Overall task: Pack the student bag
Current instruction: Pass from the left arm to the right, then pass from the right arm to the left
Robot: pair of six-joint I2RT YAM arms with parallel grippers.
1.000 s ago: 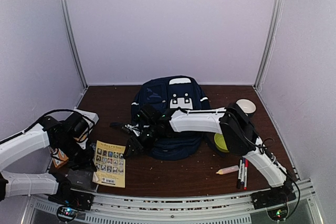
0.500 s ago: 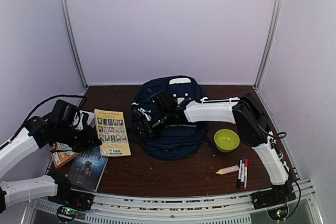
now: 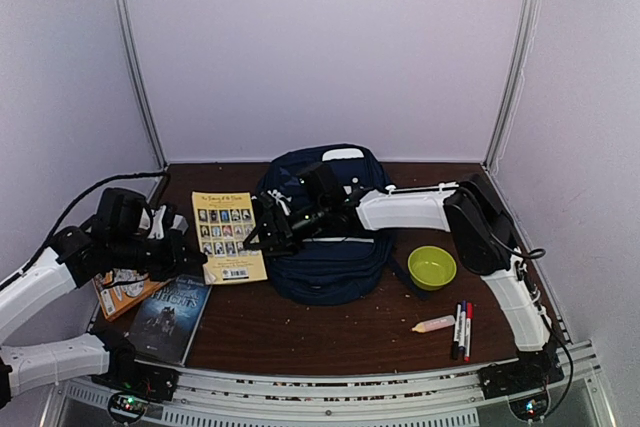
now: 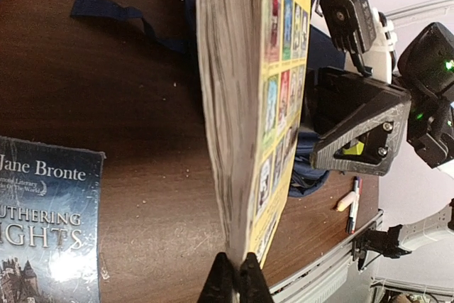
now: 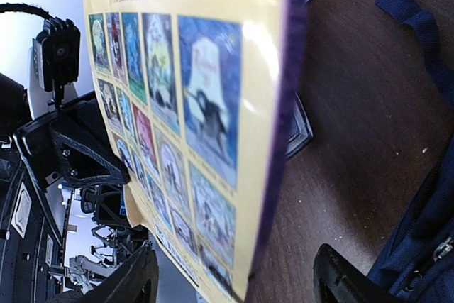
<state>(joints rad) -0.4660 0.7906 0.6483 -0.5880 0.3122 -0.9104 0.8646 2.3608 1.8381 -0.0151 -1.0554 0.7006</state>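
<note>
The student bag [image 3: 325, 257], a navy-blue backpack, lies in the middle of the table; a corner of it [image 5: 425, 246] also shows in the right wrist view. My left gripper [image 3: 188, 252] is shut on the left edge of a yellow paperback [image 3: 228, 237] and holds it tilted above the table, left of the bag. The left wrist view shows its fingertips [image 4: 236, 283] pinching the book's page block [image 4: 227, 104]. My right gripper [image 3: 268, 234] is open at the book's right edge. The yellow cover [image 5: 184, 125] fills only part of the gap between its fingers [image 5: 135, 278], and neither finger touches it.
A dark "Wuthering Heights" book [image 3: 170, 312] and an orange book [image 3: 122, 294] lie at front left. A green bowl [image 3: 432, 267], a beige tube [image 3: 435, 324] and markers [image 3: 462, 327] sit at the right. A loose bag strap [image 4: 113, 12] trails on the table.
My left gripper has lifted the yellow book off the table and carried it up and right toward the bag. The right gripper has stayed over the bag's front, and the book's edge has come to it.
</note>
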